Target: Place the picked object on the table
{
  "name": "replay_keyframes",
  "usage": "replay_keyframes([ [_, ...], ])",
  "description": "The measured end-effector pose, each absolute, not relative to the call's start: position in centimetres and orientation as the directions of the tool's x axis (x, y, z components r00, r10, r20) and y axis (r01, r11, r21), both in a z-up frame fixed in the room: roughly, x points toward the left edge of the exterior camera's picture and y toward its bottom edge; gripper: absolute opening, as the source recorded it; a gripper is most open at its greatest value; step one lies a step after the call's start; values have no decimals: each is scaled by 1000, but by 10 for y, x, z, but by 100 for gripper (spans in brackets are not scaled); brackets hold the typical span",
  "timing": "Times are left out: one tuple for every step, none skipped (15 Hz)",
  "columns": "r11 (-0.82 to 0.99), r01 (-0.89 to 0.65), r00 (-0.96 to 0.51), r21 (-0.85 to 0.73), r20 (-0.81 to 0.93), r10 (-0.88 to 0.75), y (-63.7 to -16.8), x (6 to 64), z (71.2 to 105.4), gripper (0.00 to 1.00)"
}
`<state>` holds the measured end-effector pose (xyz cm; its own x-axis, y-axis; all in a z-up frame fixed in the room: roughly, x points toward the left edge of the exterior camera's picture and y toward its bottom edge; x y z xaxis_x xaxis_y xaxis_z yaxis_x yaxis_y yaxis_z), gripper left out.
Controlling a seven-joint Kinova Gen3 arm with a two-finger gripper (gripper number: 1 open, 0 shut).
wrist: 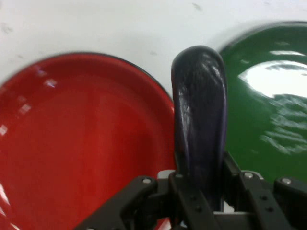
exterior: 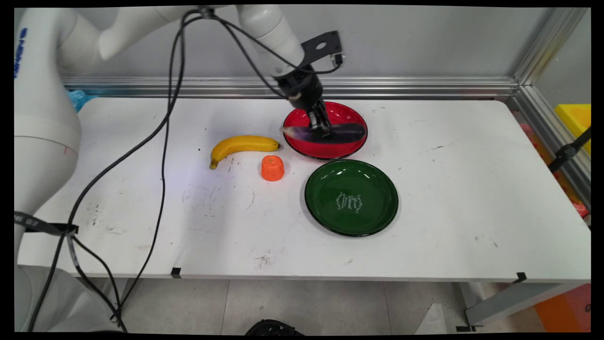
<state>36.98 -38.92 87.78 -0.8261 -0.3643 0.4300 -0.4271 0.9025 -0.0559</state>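
My gripper (exterior: 320, 126) is shut on a dark purple eggplant (exterior: 330, 133), which lies crosswise over the red plate (exterior: 347, 113) at the table's back middle. In the hand view the eggplant (wrist: 200, 120) stands up between my fingers (wrist: 184, 201), its rounded end pointing up the picture between the red plate (wrist: 86, 143) and the green plate (wrist: 273, 110). I cannot tell whether the eggplant touches the red plate or hangs just above it.
A green plate (exterior: 351, 197) with white lettering lies just in front of the red one. A yellow banana (exterior: 241, 145) and a small orange piece (exterior: 272, 168) lie left of the plates. Black cables (exterior: 163, 141) hang over the table's left part.
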Motion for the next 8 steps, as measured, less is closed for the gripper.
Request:
replay_keyframes([
  [904, -425, -826, -45, 427, -367, -377, 371, 880, 0],
  [906, -422, -827, -39, 425, -367, -369, 372, 882, 0],
  [908, -417, -829, -30, 421, -367, -357, 374, 884, 0],
  [910, -415, -831, -24, 418, -368, -350, 375, 885, 0],
  [912, -411, -833, -16, 414, -368, -339, 378, 886, 0],
  [913, -408, -835, -10, 409, -368, -327, 382, 886, 0],
  [914, -406, -837, -5, 404, -369, -317, 386, 886, 0],
  [915, -404, -839, -2, 400, -370, -309, 390, 886, 0],
])
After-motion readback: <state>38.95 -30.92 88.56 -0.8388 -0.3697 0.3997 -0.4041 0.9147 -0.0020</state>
